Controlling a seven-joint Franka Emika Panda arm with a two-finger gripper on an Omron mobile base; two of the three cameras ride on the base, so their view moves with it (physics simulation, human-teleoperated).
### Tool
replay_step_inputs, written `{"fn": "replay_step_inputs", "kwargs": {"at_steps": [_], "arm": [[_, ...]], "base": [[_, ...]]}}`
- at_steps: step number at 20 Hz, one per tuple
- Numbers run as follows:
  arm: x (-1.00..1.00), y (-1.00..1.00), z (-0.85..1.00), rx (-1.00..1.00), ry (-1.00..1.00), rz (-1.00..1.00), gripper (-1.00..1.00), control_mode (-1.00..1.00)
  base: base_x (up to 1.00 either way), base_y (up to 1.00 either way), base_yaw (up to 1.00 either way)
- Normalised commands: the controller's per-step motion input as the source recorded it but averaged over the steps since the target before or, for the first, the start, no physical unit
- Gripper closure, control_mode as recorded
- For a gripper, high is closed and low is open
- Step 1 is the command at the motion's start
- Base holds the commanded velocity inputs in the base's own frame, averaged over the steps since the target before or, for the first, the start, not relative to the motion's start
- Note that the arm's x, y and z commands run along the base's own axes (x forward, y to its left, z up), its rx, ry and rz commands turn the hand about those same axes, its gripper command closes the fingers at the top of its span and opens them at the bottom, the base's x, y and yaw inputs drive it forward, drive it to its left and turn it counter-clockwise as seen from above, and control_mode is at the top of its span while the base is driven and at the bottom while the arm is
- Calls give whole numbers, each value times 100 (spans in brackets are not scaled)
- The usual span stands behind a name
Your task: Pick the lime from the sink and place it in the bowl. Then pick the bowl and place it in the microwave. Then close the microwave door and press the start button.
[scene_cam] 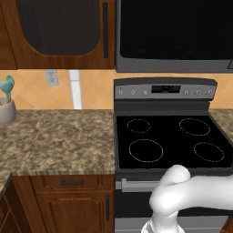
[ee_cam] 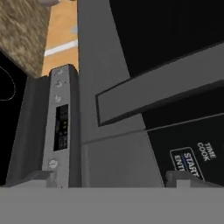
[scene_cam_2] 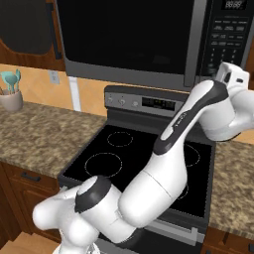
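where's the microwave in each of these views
left base view: microwave fills the top right, above the stove.
right base view: it spans the top, door at left and button panel at the right edge.
hand view: seen rolled and close, its grey door handle crosses the middle and the start button sits lower right.
shared landmark: the stove's control panel.

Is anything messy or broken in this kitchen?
Nothing stands out. The microwave door sits shut and straight, the stove top is bare and clean, and the utensil crock stands upright on the counter.
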Motion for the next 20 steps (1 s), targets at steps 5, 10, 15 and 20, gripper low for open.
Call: {"fn": "replay_step_inputs", "kwargs": {"at_steps": [5, 10, 15, 20], "arm": [[42, -16, 0, 14, 6, 1, -100, -100], [23, 10, -3, 8, 9, 3, -100, -100], [1, 51, -3, 1, 0, 7, -100, -100], [39, 23, -9, 12, 8, 8, -100, -100]], "base": [[0, 0, 0], [0, 0, 0], [0, 0, 0], [0, 0, 0]]}}
